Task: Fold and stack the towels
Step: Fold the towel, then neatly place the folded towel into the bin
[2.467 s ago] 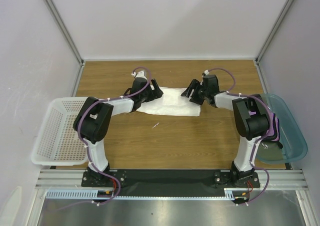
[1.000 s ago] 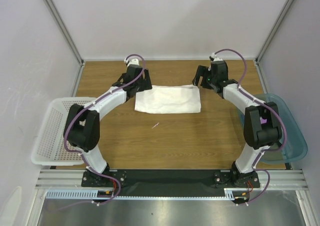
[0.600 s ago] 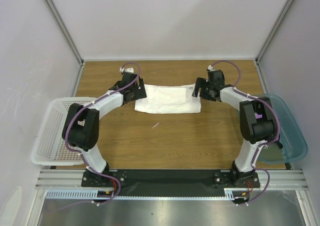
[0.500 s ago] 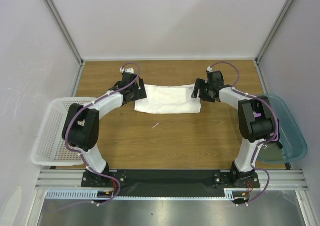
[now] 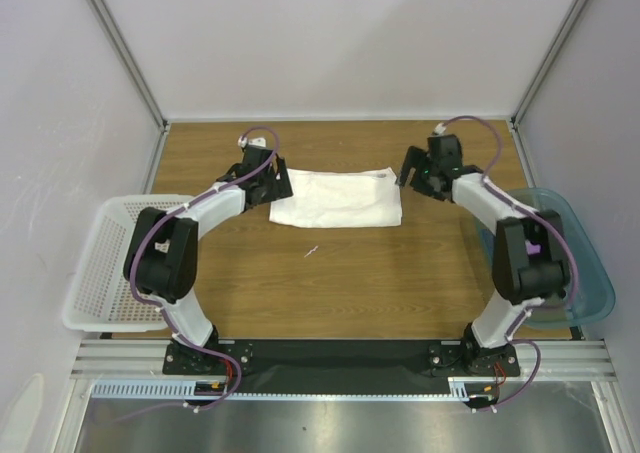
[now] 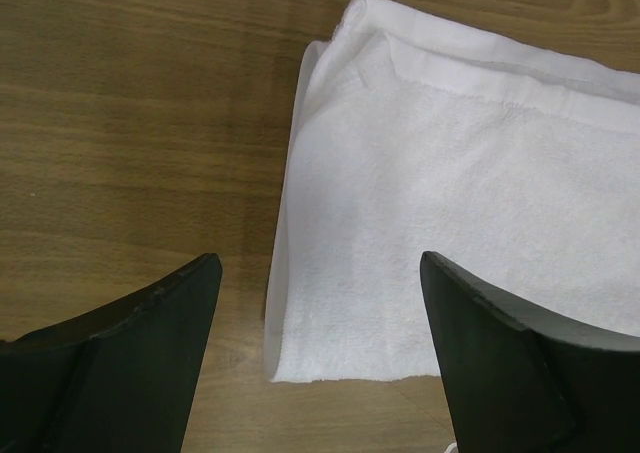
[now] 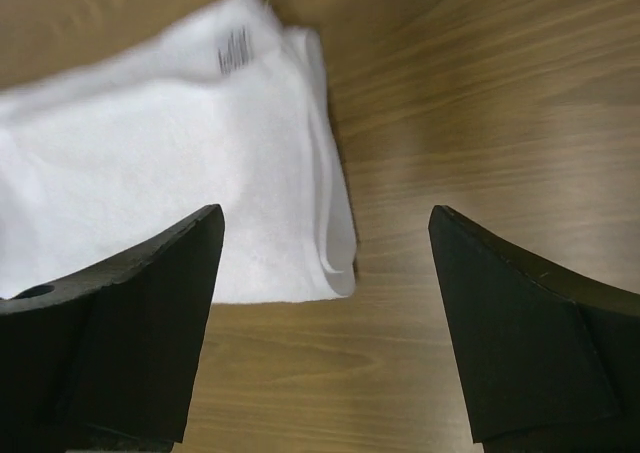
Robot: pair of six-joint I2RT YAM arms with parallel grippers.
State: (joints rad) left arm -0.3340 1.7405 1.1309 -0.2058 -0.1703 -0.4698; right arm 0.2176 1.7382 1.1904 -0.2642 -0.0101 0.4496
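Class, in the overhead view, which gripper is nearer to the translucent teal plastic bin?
Right. The right gripper is at the folded white towel's right end, not far from the translucent teal bin; the left gripper is at the towel's left end, the whole towel farther away.

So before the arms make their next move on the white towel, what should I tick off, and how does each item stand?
1. Left end effector open, empty: ok.
2. Right end effector open, empty: ok.
3. White folded terry towel flat on the wooden table: ok.
4. Towel's left edge between the left fingers: ok.
5. Towel's right edge between the right fingers: ok.
6. Contact with the towel: none.
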